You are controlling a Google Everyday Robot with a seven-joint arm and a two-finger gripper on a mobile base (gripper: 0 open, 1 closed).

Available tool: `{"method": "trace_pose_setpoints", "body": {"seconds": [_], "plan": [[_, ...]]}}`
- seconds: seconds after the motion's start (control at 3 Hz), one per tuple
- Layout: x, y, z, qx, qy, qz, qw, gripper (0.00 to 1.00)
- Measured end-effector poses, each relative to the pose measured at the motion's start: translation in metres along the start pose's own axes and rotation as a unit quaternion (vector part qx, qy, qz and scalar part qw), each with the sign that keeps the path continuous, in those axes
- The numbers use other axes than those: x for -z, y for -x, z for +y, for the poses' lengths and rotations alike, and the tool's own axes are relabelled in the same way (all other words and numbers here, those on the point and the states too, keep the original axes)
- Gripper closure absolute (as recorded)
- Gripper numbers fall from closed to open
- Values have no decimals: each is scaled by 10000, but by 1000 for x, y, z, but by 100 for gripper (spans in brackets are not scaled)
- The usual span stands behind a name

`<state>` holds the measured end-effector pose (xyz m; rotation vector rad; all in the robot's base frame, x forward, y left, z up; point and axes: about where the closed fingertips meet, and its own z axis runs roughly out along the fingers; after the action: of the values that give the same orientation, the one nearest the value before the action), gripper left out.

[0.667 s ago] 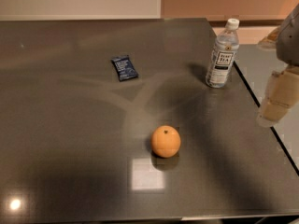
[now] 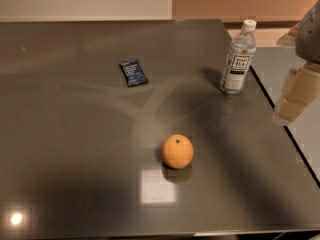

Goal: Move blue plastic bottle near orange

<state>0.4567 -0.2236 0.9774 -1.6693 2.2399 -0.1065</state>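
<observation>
The blue plastic bottle (image 2: 238, 58) stands upright near the table's far right edge; it is clear with a white cap and a white-and-dark label. The orange (image 2: 177, 151) sits on the dark table in the middle front, well to the left of and nearer than the bottle. My gripper (image 2: 296, 96), beige under a grey wrist, hangs at the right edge of the view, just past the table's right edge. It is to the right of the bottle and a little nearer, apart from it, holding nothing that I can see.
A small flat dark blue snack packet (image 2: 133, 72) lies at the middle left rear. The dark glossy table (image 2: 75, 134) ends in a right edge (image 2: 287, 129) running diagonally under the gripper. A lighter grey surface lies beyond it.
</observation>
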Motion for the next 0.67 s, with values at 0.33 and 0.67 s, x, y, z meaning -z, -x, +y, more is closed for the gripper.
{"method": "trace_pose_setpoints", "body": {"seconds": [0.33,0.67], "plan": [[-11,-1,-34,-176,-151,-226,9995,0],[-24,-1,-72,-334,-375,-539,9973,0]]}}
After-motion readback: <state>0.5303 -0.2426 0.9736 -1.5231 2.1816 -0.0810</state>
